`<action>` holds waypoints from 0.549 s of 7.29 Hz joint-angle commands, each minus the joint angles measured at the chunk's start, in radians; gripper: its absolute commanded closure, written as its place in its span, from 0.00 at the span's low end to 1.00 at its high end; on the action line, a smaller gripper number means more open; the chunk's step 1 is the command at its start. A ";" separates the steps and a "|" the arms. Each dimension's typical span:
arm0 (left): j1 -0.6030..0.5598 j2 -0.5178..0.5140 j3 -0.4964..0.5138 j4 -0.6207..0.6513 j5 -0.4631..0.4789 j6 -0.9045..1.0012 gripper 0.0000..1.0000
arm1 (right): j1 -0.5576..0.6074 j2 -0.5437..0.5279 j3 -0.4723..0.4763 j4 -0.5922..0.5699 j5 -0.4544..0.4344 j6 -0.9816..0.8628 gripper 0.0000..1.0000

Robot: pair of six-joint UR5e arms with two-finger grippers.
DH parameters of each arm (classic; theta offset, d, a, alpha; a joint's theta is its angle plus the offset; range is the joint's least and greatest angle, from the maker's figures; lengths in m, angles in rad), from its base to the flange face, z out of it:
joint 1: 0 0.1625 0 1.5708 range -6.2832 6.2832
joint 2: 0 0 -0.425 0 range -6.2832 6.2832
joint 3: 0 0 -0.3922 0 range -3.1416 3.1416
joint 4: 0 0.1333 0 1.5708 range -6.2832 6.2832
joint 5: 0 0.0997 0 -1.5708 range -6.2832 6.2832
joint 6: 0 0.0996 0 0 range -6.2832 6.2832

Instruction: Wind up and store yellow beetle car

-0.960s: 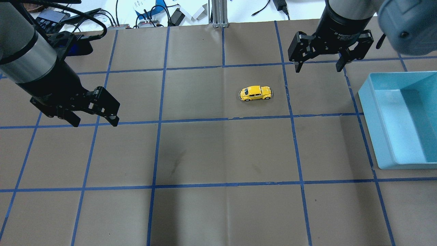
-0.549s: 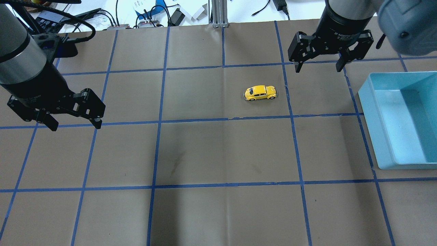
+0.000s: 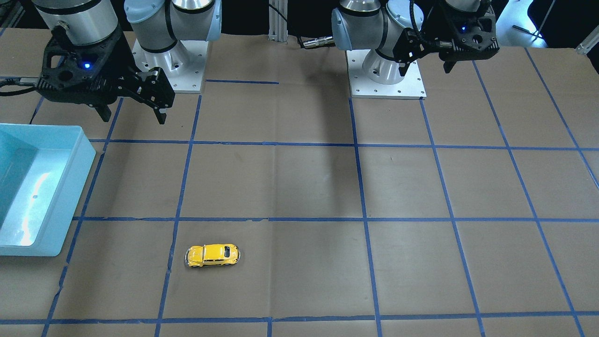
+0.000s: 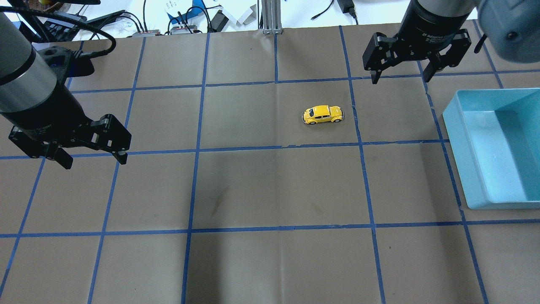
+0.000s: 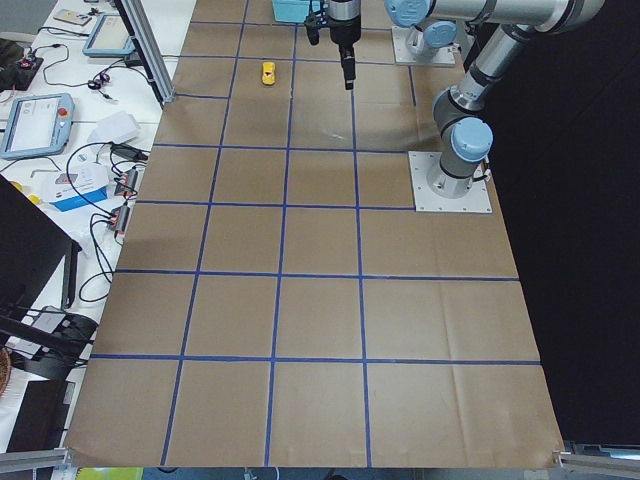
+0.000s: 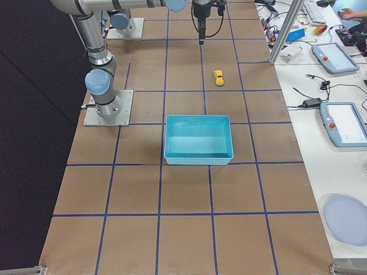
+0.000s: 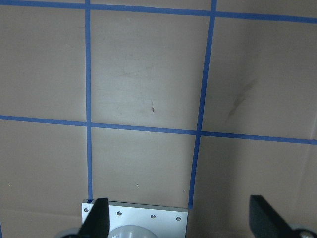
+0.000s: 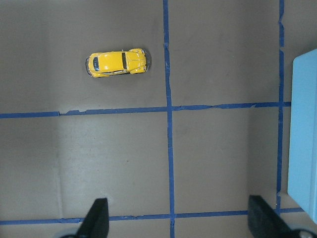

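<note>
The yellow beetle car stands on its wheels on the brown table, alone in a taped square right of centre. It also shows in the front view and the right wrist view. My left gripper is open and empty, hovering far to the car's left; its wrist view shows only bare table and a base plate. My right gripper is open and empty, hovering above the table to the right of and beyond the car. In the front view the right gripper hangs near the robot's base.
An empty light blue bin sits at the table's right edge, right of the car, and also shows in the front view. Blue tape lines grid the table. Cables and devices lie past the far edge.
My left gripper has drawn back to the left, away from the car. The car has rolled slightly to the right. My right gripper has shifted a little right and farther back.
</note>
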 commanded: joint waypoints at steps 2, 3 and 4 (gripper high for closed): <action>-0.008 -0.094 0.021 0.164 -0.008 0.043 0.00 | 0.003 0.044 0.017 -0.028 0.008 0.014 0.00; -0.023 -0.136 0.036 0.212 -0.006 0.051 0.00 | 0.006 0.065 0.020 -0.029 0.034 0.048 0.00; -0.028 -0.144 0.059 0.201 -0.005 0.051 0.00 | 0.007 0.094 0.023 -0.028 0.039 0.062 0.00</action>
